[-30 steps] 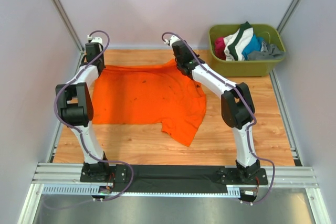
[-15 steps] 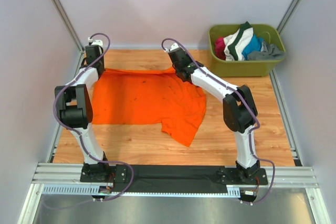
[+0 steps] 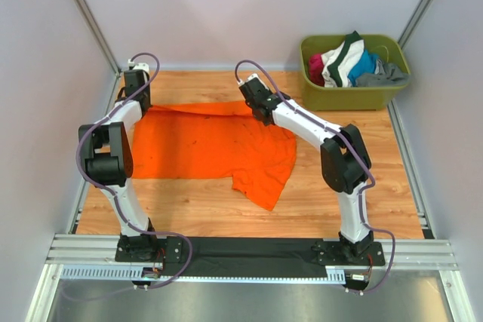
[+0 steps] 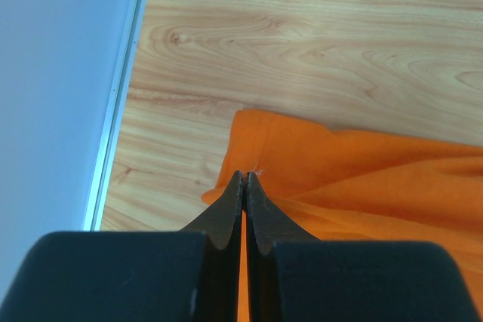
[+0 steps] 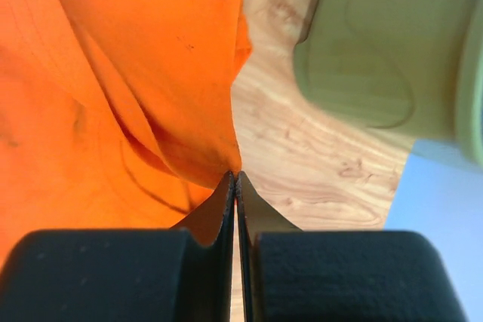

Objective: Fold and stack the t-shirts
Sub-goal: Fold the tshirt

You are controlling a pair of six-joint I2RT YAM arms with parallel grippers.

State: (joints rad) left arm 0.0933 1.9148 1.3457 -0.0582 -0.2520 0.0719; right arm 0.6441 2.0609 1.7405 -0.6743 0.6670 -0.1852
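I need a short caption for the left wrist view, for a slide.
The left tool pinches the edge of the orange t-shirt on the wooden table.

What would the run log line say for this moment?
left gripper: shut on orange t-shirt far-left corner | right gripper: shut on its far edge | tub: holds clothes

We have both arms reaching out from their bases at the near edge, elbows raised and forearms stretched toward the far side. Our left arm (image 3: 113, 152) runs almost straight ahead along the left side, while our right arm (image 3: 306, 120) leans inward to the left from its elbow. The left pincer (image 4: 245, 179) has its jaws pressed together on a corner of the orange t-shirt (image 3: 204, 145), and the right pincer (image 5: 235, 177) is likewise pinched tight on the cloth's edge.
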